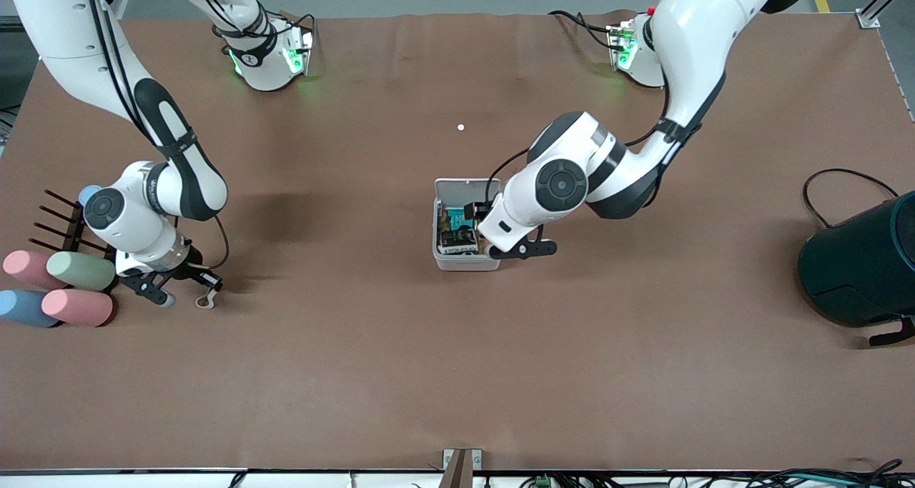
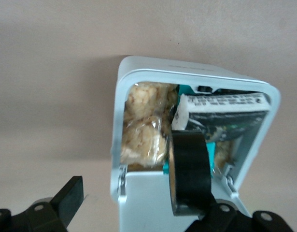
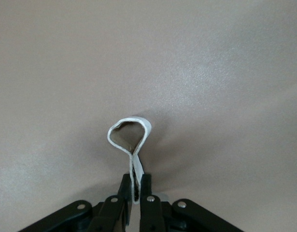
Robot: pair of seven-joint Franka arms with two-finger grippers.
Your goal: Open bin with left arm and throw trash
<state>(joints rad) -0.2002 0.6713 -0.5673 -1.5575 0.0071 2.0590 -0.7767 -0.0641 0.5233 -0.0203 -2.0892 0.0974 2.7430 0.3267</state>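
The white bin (image 1: 465,263) stands mid-table with its lid (image 1: 465,186) raised. My left gripper (image 1: 500,231) is over it, fingers wide open. In the left wrist view the bin (image 2: 120,96) holds the dark printed packet (image 2: 230,116) and pale snack bags (image 2: 141,130). The black tape roll (image 2: 189,171) stands on edge against one finger of the left gripper (image 2: 138,205), over the opening. My right gripper (image 1: 204,291) sits low at the right arm's end of the table, shut on the beige rubber loop (image 1: 206,302). The loop (image 3: 130,133) sticks out past the right gripper (image 3: 137,186).
Several pastel cylinders (image 1: 57,288) lie beside a black rack (image 1: 61,220), close to the right gripper. A large dark teal container (image 1: 858,259) with a cable lies at the left arm's end. A small white speck (image 1: 460,126) lies farther from the camera than the bin.
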